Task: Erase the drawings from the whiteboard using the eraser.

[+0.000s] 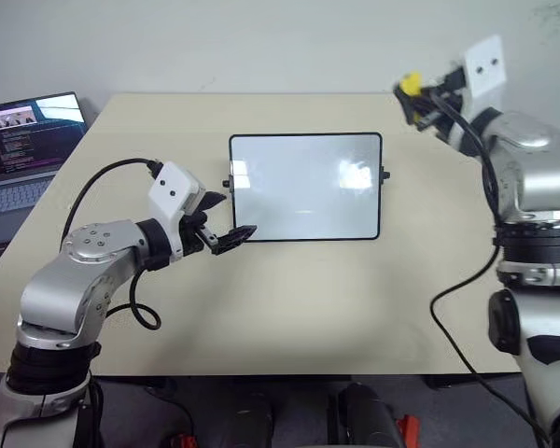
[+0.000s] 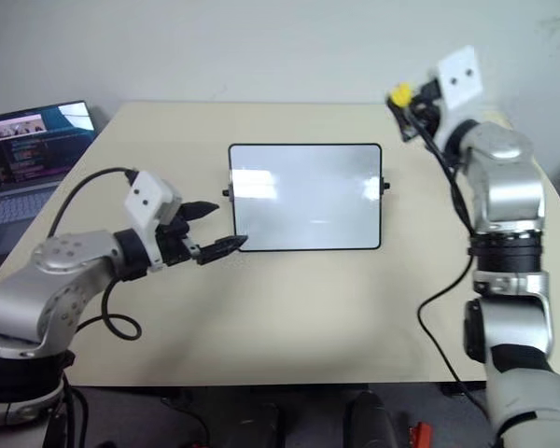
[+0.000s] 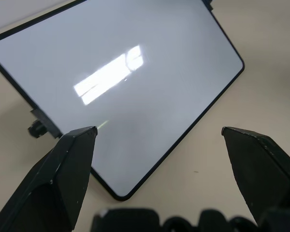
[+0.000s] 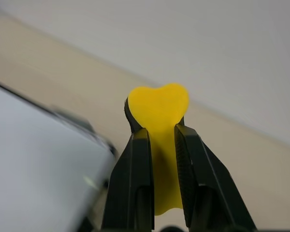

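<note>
The whiteboard (image 1: 305, 187) stands mid-table, black-framed, with small knobs at both sides. Its white surface (image 3: 135, 87) carries only light reflections; no drawings can be seen on it. My left gripper (image 1: 235, 215) is open at the board's near left corner, its fingers (image 3: 72, 164) spread over that corner and well above the table. Raised beyond the board's far right corner, off the board, is my right gripper (image 1: 413, 93). It is shut on the eraser (image 4: 158, 111), a small yellow block that sticks out past the fingertips (image 4: 135, 159).
The beige table (image 1: 289, 308) reaches the wall at the back. An open laptop (image 1: 19, 149) sits to the left of the table's left edge. Black cables (image 1: 140, 313) hang from both arms.
</note>
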